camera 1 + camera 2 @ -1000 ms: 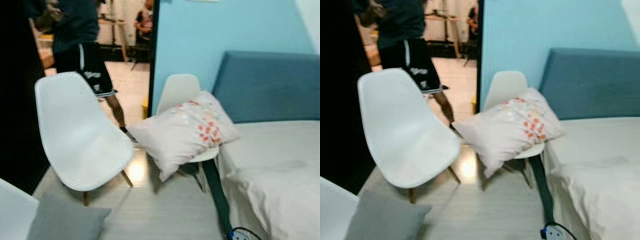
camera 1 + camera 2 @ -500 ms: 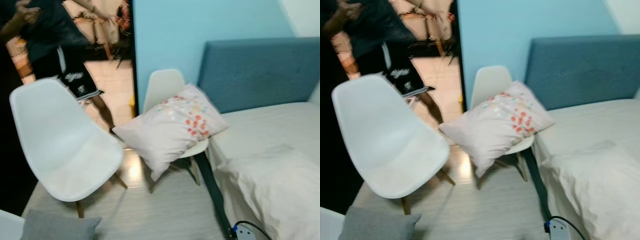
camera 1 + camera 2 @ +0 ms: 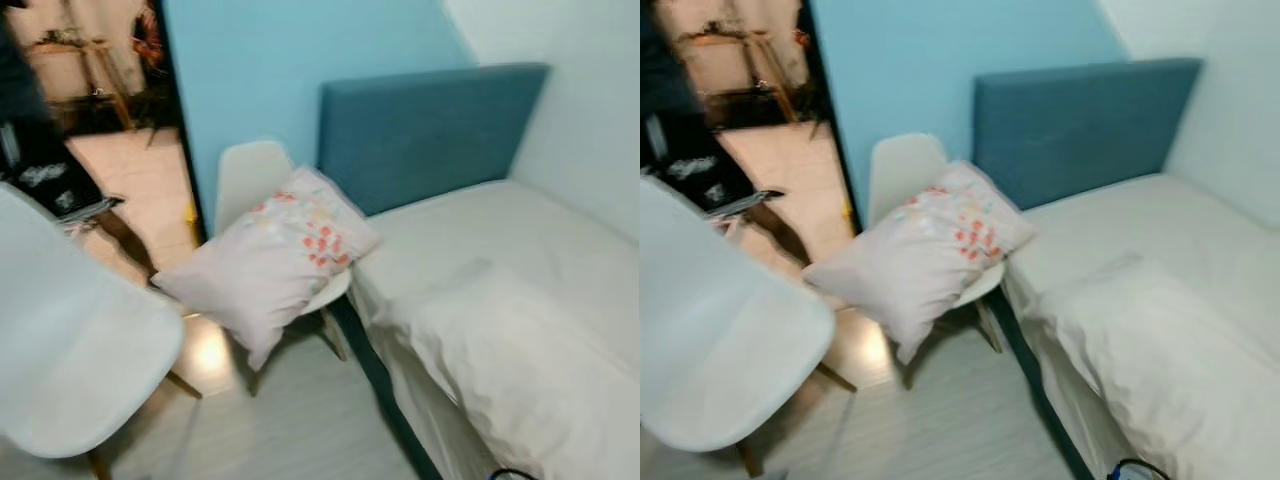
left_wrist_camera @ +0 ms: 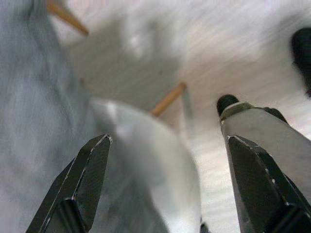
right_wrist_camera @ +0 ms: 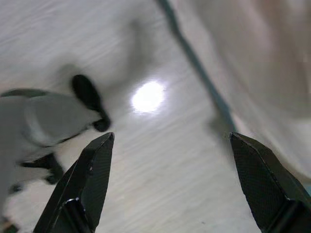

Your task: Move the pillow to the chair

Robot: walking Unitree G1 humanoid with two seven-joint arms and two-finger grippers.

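Note:
A white pillow (image 3: 265, 258) with orange and red dots lies tilted on the seat of a small white chair (image 3: 250, 175) that stands against the blue wall, next to the bed. Part of the pillow hangs over the seat's front. A second, larger white chair (image 3: 70, 360) stands at the near left. My left gripper (image 4: 167, 182) hangs open above a white chair edge and a grey cushion (image 4: 34, 111). Over the pale floor beside the bed frame, my right gripper (image 5: 170, 179) is open with nothing between its fingers.
A bed (image 3: 520, 310) with white sheets and a blue headboard (image 3: 420, 130) fills the right side. A person in dark shorts (image 3: 35, 160) stands in the doorway at the left. A power strip and cable (image 3: 1130, 468) lie on the floor by the bed.
The camera has swung to the right: the chairs and pillow have shifted left in the picture and more of the bed shows. The pillow still lies on the small chair.

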